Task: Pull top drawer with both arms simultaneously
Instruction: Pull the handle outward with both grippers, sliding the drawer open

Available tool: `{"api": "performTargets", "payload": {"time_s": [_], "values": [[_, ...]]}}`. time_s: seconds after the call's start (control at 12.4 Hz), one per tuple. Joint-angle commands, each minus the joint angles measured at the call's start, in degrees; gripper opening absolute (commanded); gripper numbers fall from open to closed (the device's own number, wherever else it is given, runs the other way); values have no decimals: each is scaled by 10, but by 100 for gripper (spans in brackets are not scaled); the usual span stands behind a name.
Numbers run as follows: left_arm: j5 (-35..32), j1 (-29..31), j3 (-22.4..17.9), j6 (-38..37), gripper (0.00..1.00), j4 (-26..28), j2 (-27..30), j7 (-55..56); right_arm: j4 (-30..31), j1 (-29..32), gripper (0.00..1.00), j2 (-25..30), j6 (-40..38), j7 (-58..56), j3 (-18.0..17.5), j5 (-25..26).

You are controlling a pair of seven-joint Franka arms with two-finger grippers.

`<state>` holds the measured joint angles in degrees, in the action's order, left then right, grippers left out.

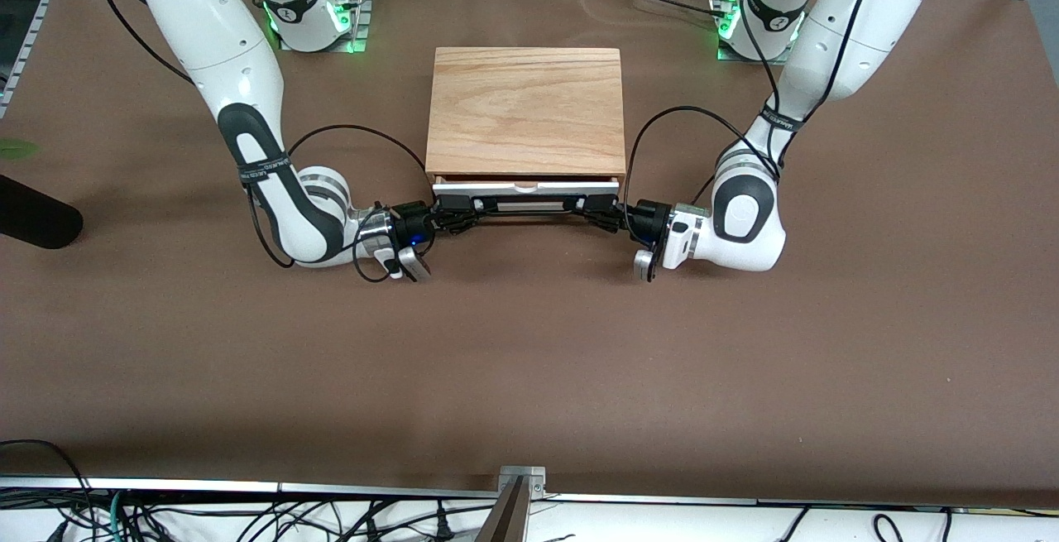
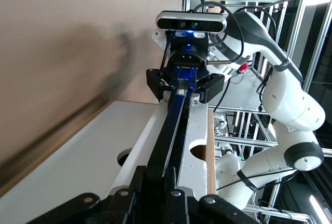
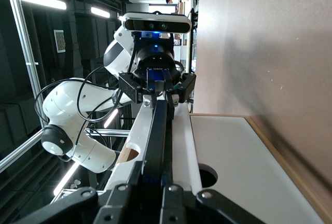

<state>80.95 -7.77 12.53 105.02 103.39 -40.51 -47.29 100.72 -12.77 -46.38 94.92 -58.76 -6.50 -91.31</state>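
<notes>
Left gripper (image 1: 597, 213) and right gripper (image 1: 460, 213), each clamped on one end of the black bar handle (image 1: 528, 205); between them the top drawer (image 1: 524, 188), barely open in its oak casing (image 1: 526, 110) on the bench (image 1: 529, 360); judged light, rigid, best pulled evenly.

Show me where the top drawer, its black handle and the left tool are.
top drawer (image 1: 529, 187): front view, on the white front panel's top edge.
black handle (image 1: 529, 203): front view, middle of the bar.
left tool (image 1: 589, 206): front view, between its fingertips.
</notes>
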Motion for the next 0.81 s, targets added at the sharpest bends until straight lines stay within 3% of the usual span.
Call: {"api": "performTargets", "payload": {"time_s": [0.0,0.4,0.73], "values": [[1,-6,7,-29,0,-53,-6,80,-123,14,8,-63,36,31,0,-27],[0,-8,7,-29,0,-134,-29,151,-214,25,8,-118,47,59,11,-26],[0,-5,5,-30,0,-153,-31,155,-245,25,8,-120,69,94,25,-26]]}}
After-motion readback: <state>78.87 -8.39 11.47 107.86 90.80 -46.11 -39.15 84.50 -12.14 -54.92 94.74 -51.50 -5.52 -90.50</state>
